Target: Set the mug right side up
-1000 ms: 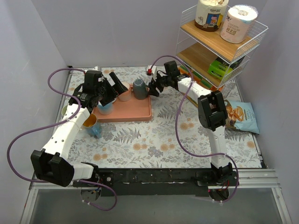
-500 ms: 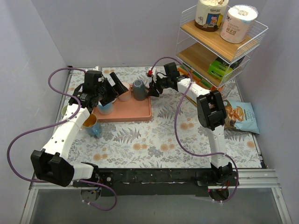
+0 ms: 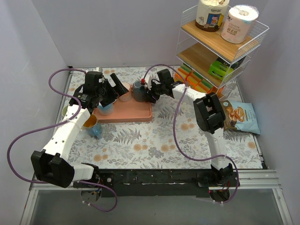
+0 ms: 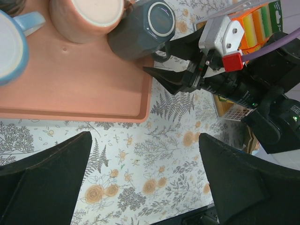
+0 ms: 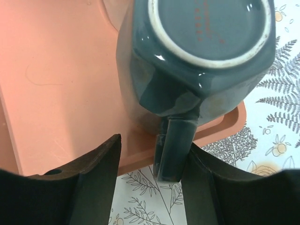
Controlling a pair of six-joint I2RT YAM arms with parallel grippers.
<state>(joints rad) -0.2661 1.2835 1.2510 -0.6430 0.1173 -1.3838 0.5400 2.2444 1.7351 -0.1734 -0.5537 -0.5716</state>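
The left arm (image 3: 65, 131) and the right arm (image 3: 216, 140) are both built of smooth white tubular links joined by chunky black joint housings (image 3: 209, 112), and both are bolted to a black base rail (image 3: 154, 178). A thin purple cable (image 3: 28, 132) loops loosely along each arm. The left end effector (image 4: 145, 136) has two broad, matte black, wedge-shaped fingers (image 4: 42, 178); the right end effector (image 4: 157, 57) has a similar black tapered pair, with a white block (image 4: 220, 33) and a small red square cap (image 4: 232, 62) at its wrist.
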